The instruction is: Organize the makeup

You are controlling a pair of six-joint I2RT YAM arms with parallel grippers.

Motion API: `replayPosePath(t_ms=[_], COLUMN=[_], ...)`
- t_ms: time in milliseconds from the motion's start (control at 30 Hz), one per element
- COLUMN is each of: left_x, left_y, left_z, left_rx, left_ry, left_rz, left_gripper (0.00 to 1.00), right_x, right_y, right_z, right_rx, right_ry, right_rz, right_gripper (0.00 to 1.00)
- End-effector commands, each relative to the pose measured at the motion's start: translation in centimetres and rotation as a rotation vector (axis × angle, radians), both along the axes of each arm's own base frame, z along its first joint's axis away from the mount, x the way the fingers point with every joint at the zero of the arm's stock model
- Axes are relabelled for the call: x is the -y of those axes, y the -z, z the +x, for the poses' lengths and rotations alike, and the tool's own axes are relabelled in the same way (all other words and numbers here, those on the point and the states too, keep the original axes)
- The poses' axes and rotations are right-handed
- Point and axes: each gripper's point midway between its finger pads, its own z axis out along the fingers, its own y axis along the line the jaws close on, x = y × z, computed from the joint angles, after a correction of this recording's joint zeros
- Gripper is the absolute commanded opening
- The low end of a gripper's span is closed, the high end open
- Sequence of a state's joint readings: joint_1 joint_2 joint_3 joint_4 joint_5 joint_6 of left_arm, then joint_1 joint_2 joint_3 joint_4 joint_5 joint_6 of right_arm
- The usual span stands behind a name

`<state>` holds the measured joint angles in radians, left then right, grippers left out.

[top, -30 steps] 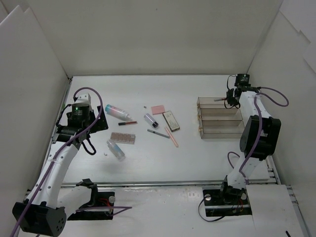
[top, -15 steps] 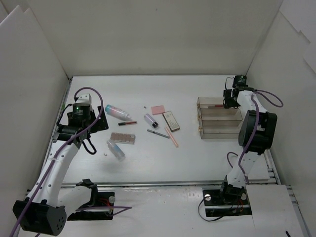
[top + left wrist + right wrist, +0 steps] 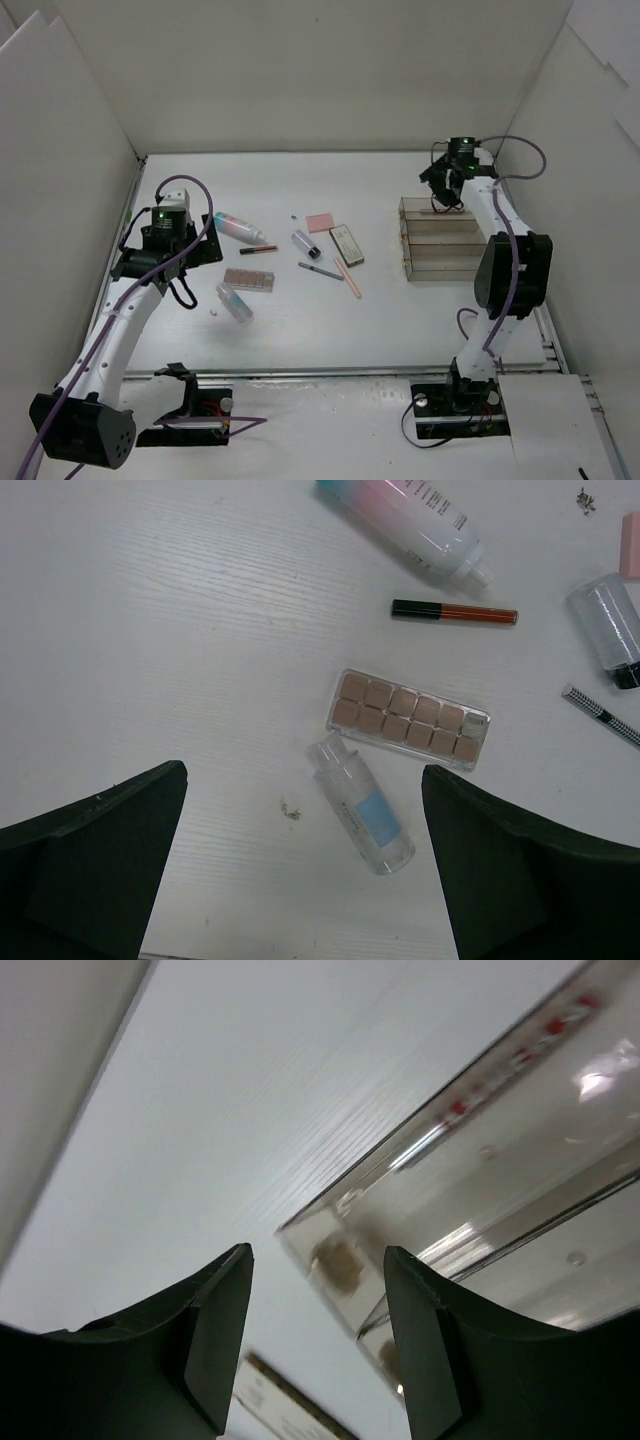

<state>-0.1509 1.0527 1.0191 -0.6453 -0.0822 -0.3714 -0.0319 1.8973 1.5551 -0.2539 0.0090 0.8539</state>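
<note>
Well, the empty, open left hand point(image 3: 302, 780) hangs over the small clear bottle point(image 3: 360, 802), which slants toward the lower right.

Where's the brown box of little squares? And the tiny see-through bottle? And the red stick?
Clear palette of brown squares point(image 3: 408, 718), left wrist view, middle squares.
Small clear blue-labelled bottle point(image 3: 377, 812), left wrist view, on the label.
Thin red black-capped tube point(image 3: 470, 612), left wrist view, red part.

White table point(image 3: 300, 330) enclosed by plain white walls point(image 3: 330, 80), evenly lit.
</note>
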Motion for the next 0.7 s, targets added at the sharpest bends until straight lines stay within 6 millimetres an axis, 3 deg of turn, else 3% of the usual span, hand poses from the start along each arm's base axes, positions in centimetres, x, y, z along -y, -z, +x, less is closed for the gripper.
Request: replayPosePath(t_ms=[0,33,100,133,300,500,667], left_x=[0.7,0.8,0.9,1.3,1.8,2.1,2.2], left_y=[-2.9,-2.8,-2.8,-2.9,-2.9,-2.9,-2.5], left_z=[2.1,2.4,2.5,2.7,2.9,2.5,2.1], left_rx=[0.096,0.093,0.089,0.09,0.085,0.083,0.078], left_ry=[0.021,0.023,0.025,0.036,0.053,0.064,0.063], left_rz=[-0.022,-0.02,-0.024,-0.027,-0.031,-0.039,-0.046], left_gripper=[0.99,0.99,0.99,0.99,0.99,0.99,0.99], right_x=[-7.1,-9.5,-11.4,-13.3,-17.8,-19.7,-20.8], right_y=[-6.5,-6.2,-5.2,-4.5,-0.1,4.7,7.0], right_z=[-2.5,-3.5,-5.4,-6.6,-11.4,-15.3,-17.5], right_rx=[0.122,0.109,0.055,0.035,-0.084,-0.23,-0.284], right_ry=[-0.414,-0.499,-0.642,-0.715,-1.01,-1.215,-1.324], right_rz=[-0.221,-0.252,-0.328,-0.359,-0.501,-0.55,-0.546], right_gripper=[0.52,0.52,0.52,0.52,0.5,0.45,0.44])
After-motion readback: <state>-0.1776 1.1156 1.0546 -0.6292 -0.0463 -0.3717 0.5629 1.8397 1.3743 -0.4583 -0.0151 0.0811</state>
